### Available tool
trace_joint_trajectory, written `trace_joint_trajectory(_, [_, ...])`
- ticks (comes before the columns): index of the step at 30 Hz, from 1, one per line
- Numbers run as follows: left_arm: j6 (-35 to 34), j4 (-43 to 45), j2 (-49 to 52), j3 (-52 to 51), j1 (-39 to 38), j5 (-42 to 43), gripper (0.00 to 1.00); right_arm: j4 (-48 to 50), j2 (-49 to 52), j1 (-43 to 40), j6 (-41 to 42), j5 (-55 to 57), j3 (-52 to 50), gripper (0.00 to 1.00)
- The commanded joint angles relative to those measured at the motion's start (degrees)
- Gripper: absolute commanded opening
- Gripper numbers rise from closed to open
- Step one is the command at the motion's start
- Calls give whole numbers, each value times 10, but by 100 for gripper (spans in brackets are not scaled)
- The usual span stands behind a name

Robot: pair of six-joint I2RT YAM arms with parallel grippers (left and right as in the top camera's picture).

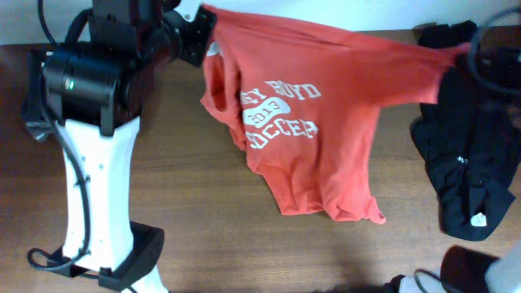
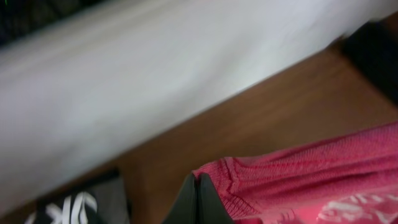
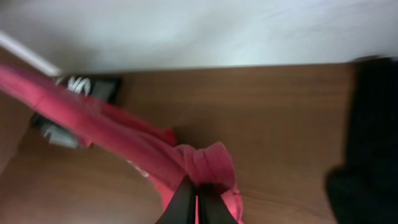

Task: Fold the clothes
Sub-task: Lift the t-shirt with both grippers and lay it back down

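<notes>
1. Brown wooden table (image 1: 203,203) runs back to a white wall (image 1: 342,10). The orange-red T-shirt (image 1: 326,155) is spread across the far half with its white lettering (image 1: 285,114) facing up.
2. The left gripper (image 2: 198,200) has its fingers pressed together on a ribbed edge of the shirt at its far-left corner.
3. The right gripper (image 3: 195,203) is likewise pinched closed, on a bunched knot of red cloth at the shirt's far-right end.
4. Gripped at both ends, the top edge is drawn taut between the arms. I judge this is meant to spread the cloth and let creases fall out before it is laid flat.
5. The shirt's lower part appears to rest on the wood, with the hem rumpled and uneven, so no fold has been made yet.
6. A long black garment (image 1: 468,155) lies heaped at the right, beside the shirt's right end, probably waiting its turn.
</notes>
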Motion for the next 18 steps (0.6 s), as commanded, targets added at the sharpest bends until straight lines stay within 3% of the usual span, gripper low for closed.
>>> trace_joint_trajectory(1, [-12, 16, 0, -61, 66, -90, 0, 1, 39, 38, -21, 51, 1, 4])
trace_joint_trajectory(8, [-12, 74, 0, -187, 126, -90, 0, 20, 163, 171, -21, 51, 0, 4])
trace_joint_trajectory(14, [-12, 92, 0, -229, 155, -90, 0, 61, 265, 268, -5, 51, 0, 4])
trace_joint_trajectory(18, [-12, 94, 0, -229, 171, -90, 15, 90, 324, 321, 9, 52, 0, 4])
